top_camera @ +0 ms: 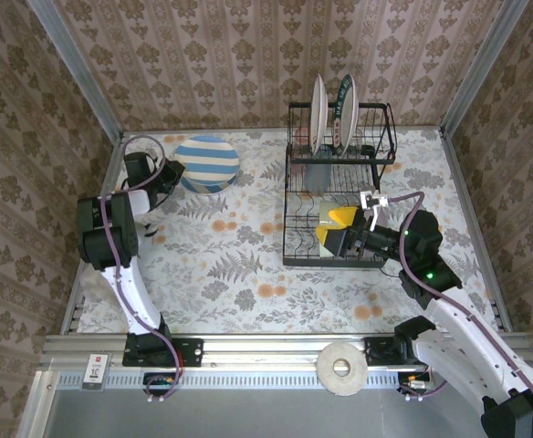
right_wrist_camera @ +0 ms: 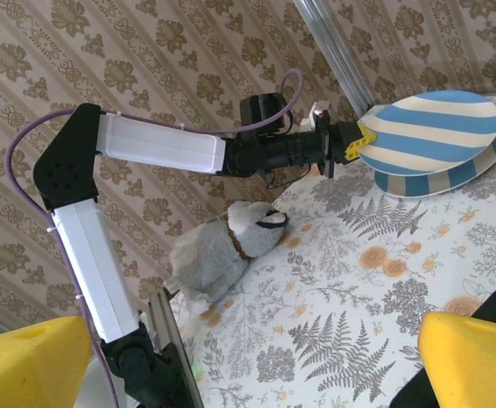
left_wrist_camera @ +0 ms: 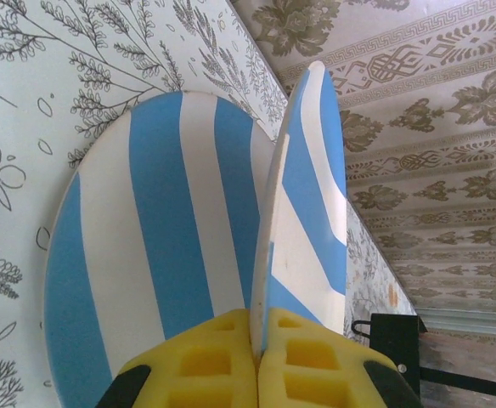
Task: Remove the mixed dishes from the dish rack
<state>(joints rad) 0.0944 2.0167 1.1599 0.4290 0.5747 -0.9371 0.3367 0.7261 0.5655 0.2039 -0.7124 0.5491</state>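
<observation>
Far left of the floral-print counter (top_camera: 230,265): left jaws clamped on the rim of a round blue-and-white striped plate (left_wrist_camera: 307,212), tilted on edge over a second striped plate (left_wrist_camera: 146,255) lying flat. Right jaws spread wide, nothing between them, at the lower tier of the black wire dish rack (top_camera: 296,196). Upright in its upper shelf: a white round plate (top_camera: 317,114) and a dark-rimmed round plate (top_camera: 344,108).

A table (top_camera: 248,339) under a pale fern-and-flower cloth (top_camera: 239,228); beige damask-papered walls (top_camera: 203,55) rise behind the table and on both its sides, aluminium posts (top_camera: 77,68) standing at its far corners
</observation>
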